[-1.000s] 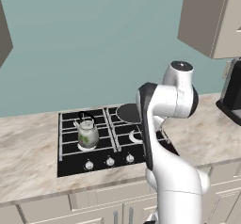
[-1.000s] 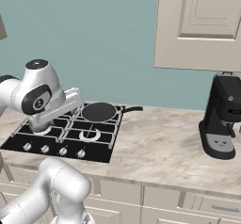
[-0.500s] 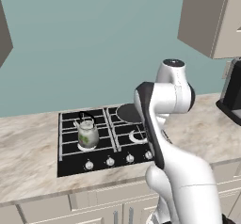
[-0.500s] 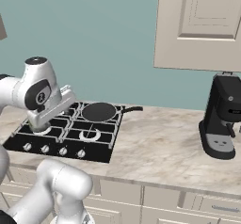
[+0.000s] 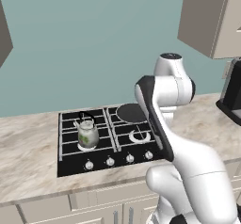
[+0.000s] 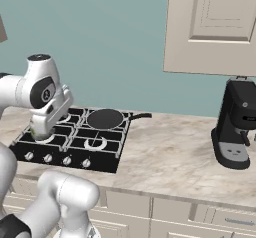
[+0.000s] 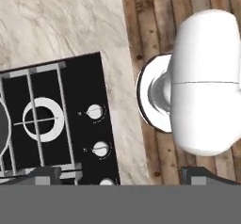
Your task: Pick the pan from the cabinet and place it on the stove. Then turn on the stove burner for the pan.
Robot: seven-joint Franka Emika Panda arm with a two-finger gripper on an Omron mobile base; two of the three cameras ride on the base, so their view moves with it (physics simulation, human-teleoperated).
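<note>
1. Left base view: the pan (image 5: 131, 113) sits on the back right burner of the stove (image 5: 106, 138), its round dark bowl partly hidden behind the white arm. A small glass kettle (image 5: 87, 133) stands on the front left burner. A row of silver knobs (image 5: 118, 160) runs along the stove's front edge. The stove is set into a marble tabletop (image 5: 28, 145). The cabinet (image 5: 212, 18) hangs at the upper right. The arm folds down in front of the stove's right half.

2. Right base view: the pan (image 6: 105, 118) rests on the back right burner with its thin black handle pointing right, over the tabletop (image 6: 170, 152). The arm's wrist hangs over the left part of the stove (image 6: 75, 142), to the left of the pan and apart from it. A black coffee machine (image 6: 235, 124) stands well to the right, under the shut cabinet (image 6: 212, 27).

3. Hand view: the claw (image 7: 124, 173) looks straight down, its fingers (image 7: 44, 175) spread wide with nothing between them. Below it lie the stove's (image 7: 89, 84) edge, three knobs (image 7: 95, 112), a strip of tabletop (image 7: 61, 20) and the wooden floor (image 7: 150, 25). A sliver of the pan (image 7: 4, 129) shows at the left edge, clear of the claw.
</note>
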